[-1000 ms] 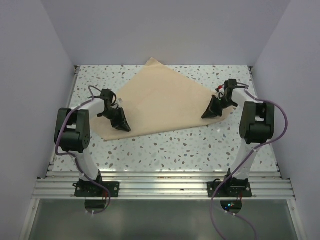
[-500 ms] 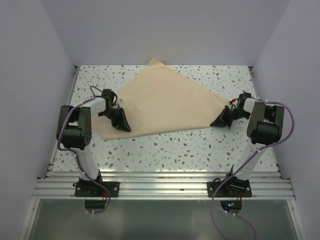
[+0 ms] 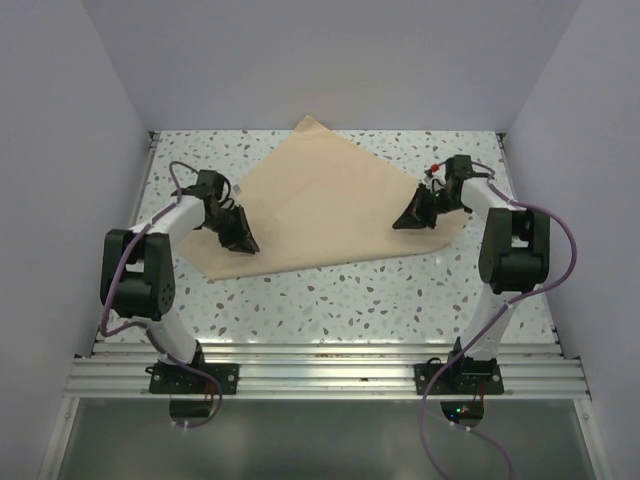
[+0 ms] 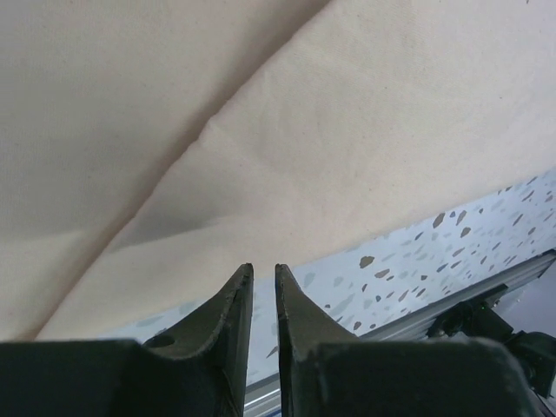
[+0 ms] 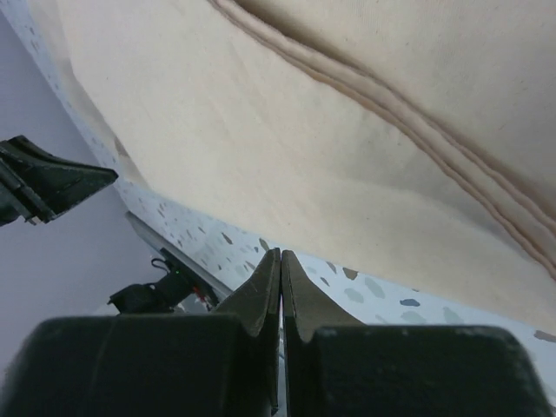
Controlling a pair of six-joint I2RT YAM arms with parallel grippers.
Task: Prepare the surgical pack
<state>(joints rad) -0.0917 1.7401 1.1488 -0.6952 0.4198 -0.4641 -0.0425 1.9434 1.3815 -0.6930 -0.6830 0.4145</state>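
The surgical pack (image 3: 320,200) is a wide tan sheet lying on the speckled table in a rough triangle, with a long straight front edge. My left gripper (image 3: 244,246) hovers low over the sheet's left part, near its front edge. Its jaws stand open by a narrow gap with nothing between them (image 4: 263,268). The tan sheet (image 4: 347,130) there shows a soft crease. My right gripper (image 3: 399,224) is over the sheet's right part, shut and empty (image 5: 281,252). A stitched hem runs across the sheet (image 5: 261,130) at the upper right of the right wrist view.
White walls enclose the speckled table (image 3: 400,290) on three sides. Aluminium rails (image 3: 320,365) carrying both arm bases run along the near edge. In the right wrist view the left gripper's fingers (image 5: 52,182) show at the far left.
The right gripper swung out to the sheet's right corner and has come back up-left over the sheet. The left arm shifted slightly up and left. The sheet lies about as before.
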